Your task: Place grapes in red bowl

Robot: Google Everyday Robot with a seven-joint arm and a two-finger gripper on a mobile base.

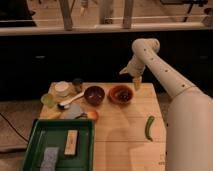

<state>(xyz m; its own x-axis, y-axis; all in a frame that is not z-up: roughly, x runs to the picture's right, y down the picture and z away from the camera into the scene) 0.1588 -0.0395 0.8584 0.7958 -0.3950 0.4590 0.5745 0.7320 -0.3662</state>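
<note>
Grapes (121,93) lie inside the red bowl (121,101), beside a maroon bowl (94,95) on the desk (120,142). The pincer (136,82) hangs above the red bowl's far right rim; it is open. 1 pepper (149,128) lies right, a tray (50,136) front left.

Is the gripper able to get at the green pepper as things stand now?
Probably yes. The gripper hangs in the air by the red bowl's right side, and the green pepper lies alone on the bare table, with nothing over it.
</note>
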